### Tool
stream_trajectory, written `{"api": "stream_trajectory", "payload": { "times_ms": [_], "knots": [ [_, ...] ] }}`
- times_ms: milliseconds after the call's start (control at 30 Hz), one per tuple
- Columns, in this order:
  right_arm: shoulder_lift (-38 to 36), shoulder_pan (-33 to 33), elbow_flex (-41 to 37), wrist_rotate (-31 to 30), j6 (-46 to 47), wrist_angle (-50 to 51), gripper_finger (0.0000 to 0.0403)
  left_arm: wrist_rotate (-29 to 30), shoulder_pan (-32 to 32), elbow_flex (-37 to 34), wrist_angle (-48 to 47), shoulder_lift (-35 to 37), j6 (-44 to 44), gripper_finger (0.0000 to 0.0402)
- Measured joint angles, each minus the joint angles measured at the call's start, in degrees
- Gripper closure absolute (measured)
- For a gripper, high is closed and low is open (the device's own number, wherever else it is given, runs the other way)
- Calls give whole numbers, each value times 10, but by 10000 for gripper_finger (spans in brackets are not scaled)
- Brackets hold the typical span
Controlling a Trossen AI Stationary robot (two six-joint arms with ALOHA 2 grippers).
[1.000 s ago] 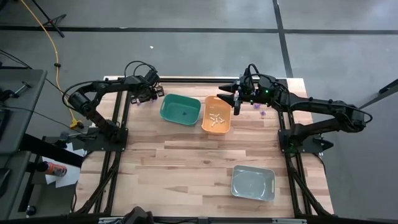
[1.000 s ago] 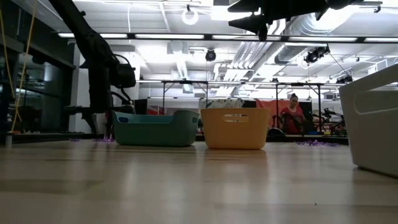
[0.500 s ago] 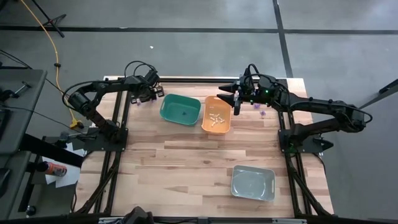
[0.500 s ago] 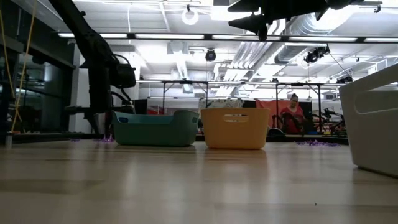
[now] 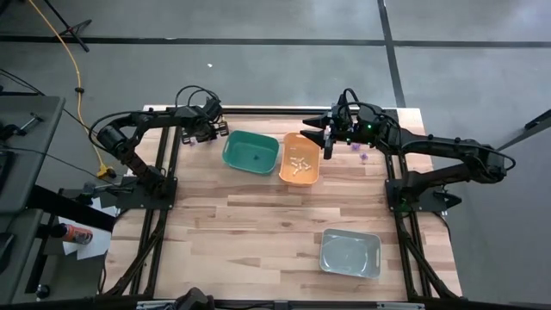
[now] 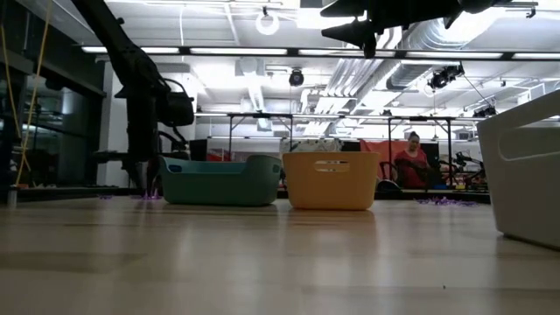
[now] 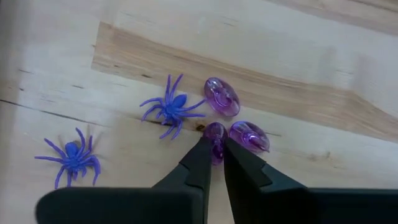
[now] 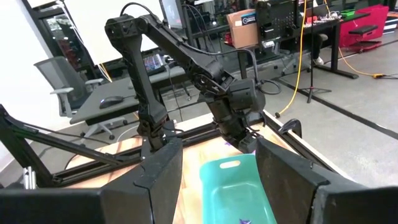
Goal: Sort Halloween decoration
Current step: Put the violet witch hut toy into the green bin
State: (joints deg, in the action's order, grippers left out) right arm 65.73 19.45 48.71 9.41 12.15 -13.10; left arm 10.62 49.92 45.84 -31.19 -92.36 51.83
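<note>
left pincer [image 7: 216, 149] down on the bench [image 5: 258, 224] just beyond the green plastic bin [image 5: 250, 151], fingertips nipped in on a small translucent purple trinket [image 7: 216, 132]; firm grip or not, hard to say. two purple oval trinkets [image 7: 222, 96] lie just beside it, two purple plastic spiders [image 7: 171, 109] near. green bin holds only a dark speck or two. orange plastic bin [image 5: 300, 158], touching the green one, has a scatter of cream pieces [image 5: 299, 164]. right pincer [image 5: 328, 137] hovers above the orange bin, fingers wide apart. more purple bits [image 5: 360, 151] beyond the orange bin, grey plastic bin [image 5: 350, 253] well apart. plenty left, i'd judge.
</note>
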Motion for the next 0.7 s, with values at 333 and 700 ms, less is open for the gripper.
{"api": "stream_trajectory", "payload": {
  "times_ms": [333, 700],
  "knots": [
    [0, 0, 0, 0, 0, 0, 204, -1, 3, -1, 10, 4, -10, 392],
    [0, 0, 0, 0, 0, 0, 204, -30, 8, 0, -24, 46, -67, 392]
  ]
}}
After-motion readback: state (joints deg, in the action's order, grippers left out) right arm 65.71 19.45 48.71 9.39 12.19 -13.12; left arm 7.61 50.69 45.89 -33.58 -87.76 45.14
